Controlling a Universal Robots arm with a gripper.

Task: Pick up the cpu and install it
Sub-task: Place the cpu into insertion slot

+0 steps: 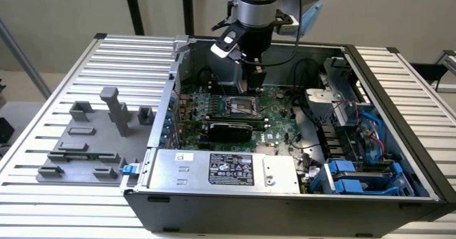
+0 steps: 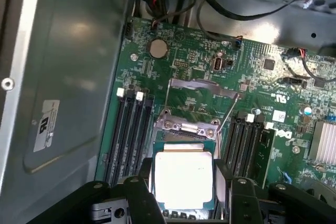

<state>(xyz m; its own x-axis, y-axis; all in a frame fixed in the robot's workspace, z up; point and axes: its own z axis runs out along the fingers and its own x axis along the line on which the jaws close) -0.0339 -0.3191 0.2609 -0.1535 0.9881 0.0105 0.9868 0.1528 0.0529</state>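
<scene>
Holding the cpu [image 2: 184, 177] by two opposite edges, my gripper [image 2: 185, 190] has its jaws clamped on it. I judge it light, stiff, fragile underneath, so edges only.

Plain beige wall [image 1: 57, 9] behind ribbed metal table [image 1: 64, 207]

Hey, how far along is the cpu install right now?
Done: the cpu is picked up, gripped in the claw. In hand: the claw holds it low over the motherboard, close to the socket, whose metal frame stands open. Left: seating; in the exterior view the socket looks dark and unfilled.
</scene>
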